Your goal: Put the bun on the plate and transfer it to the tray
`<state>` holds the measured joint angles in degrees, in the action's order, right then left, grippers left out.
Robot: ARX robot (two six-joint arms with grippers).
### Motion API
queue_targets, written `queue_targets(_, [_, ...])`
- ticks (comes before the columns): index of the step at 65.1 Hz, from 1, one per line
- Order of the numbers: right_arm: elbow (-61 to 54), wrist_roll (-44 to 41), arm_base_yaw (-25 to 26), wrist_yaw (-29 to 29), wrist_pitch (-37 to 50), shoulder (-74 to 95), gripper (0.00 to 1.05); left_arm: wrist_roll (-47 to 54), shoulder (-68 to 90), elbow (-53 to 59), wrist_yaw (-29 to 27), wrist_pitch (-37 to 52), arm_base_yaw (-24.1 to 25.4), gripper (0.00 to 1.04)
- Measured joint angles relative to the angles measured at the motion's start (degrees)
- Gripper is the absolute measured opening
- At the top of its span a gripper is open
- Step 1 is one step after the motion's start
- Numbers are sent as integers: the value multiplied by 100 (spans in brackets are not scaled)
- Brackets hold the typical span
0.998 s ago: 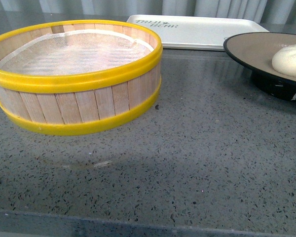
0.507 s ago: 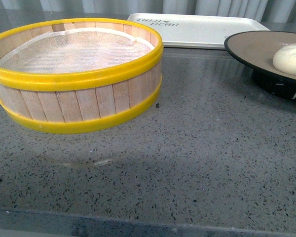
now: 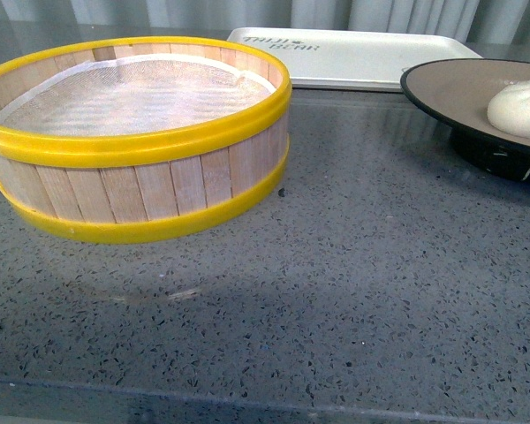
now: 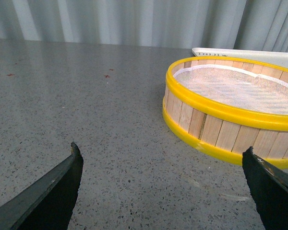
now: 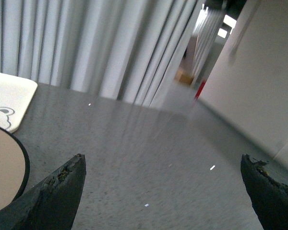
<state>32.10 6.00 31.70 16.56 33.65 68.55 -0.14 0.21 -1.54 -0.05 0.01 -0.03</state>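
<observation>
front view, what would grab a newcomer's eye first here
The big yellow-banded wooden steamer basket dominates the left of the grey counter, holding only a white mesh liner. At the right edge the white bun sits on the dark-rimmed plate, with the white tray lying behind.

A dark grey, speckled stone counter (image 3: 362, 291) carries 3 things. A round wooden steamer basket (image 3: 150, 190) with 2 yellow bands stands toward the left edge. The white tray (image 3: 362, 62) lies flat along the far edge, just behind the basket. The plate (image 3: 459, 88) stands on its black foot at the right edge, near the tray's right end. A faint pale smear marks the stone between the basket and the near edge.
</observation>
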Motion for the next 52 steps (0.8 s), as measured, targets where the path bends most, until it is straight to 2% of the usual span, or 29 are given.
queue_targets(10, [627, 3047, -35, 1036, -1027, 581, 96, 0, 0, 0, 2, 0, -2, 98])
queue_targets(18, [715, 4527, -304, 1405, -1309, 968, 96, 0, 0, 0, 0, 0, 0, 98])
queue_targets(27, [717, 5296, -603, 1486, -1390, 1285, 96, 0, 0, 2, 0, 0, 0, 98])
queue_targets(52, [518, 6083, -1729, 1458, -1174, 1333, 96, 0, 0, 2, 0, 0, -2, 98])
